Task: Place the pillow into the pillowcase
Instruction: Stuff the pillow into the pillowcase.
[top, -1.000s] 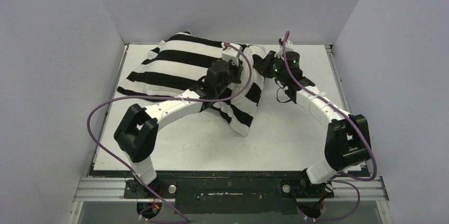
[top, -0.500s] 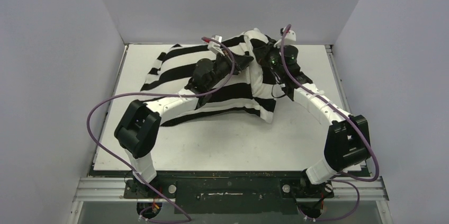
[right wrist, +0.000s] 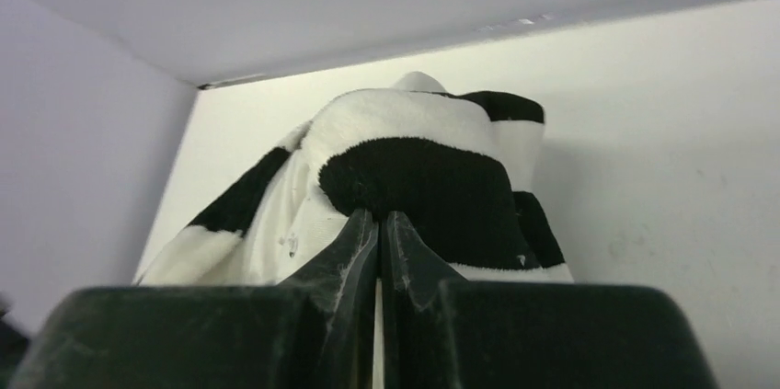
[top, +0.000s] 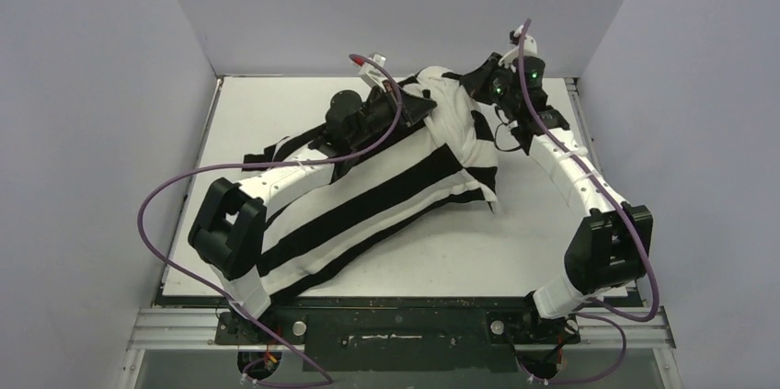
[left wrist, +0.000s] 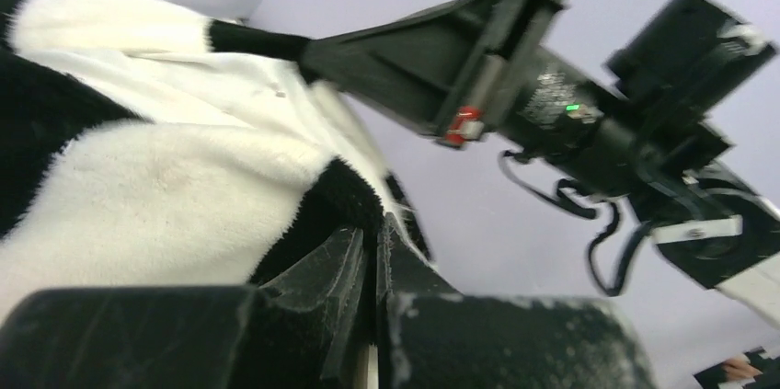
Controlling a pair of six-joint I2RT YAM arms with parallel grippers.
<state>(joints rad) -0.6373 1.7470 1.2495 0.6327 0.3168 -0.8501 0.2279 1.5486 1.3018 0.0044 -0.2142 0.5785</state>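
Two grippers hold one load, the pillowcase. It is raised at its far end and sags in a plump diagonal toward the near left of the table. We cannot see the pillow as a separate item. From the fullness of the striped sleeve we judge it to be inside, how deep we cannot tell.

The left gripper is clamped on a fold of cloth at the raised end. The right gripper, just beside it, is pinched shut on a black stripe of that same end.

Risks noted:
- Each pinch takes only thin fabric while the bulk hangs below, so a fold could slide free and drop the load.
- If one side slips alone, the end would twist and bunch.
- We cannot tell which end is open. If it is the low one, the filling may work its way out.
- The low end lies beneath the left arm near the table's edge, where it could snag or slide off.
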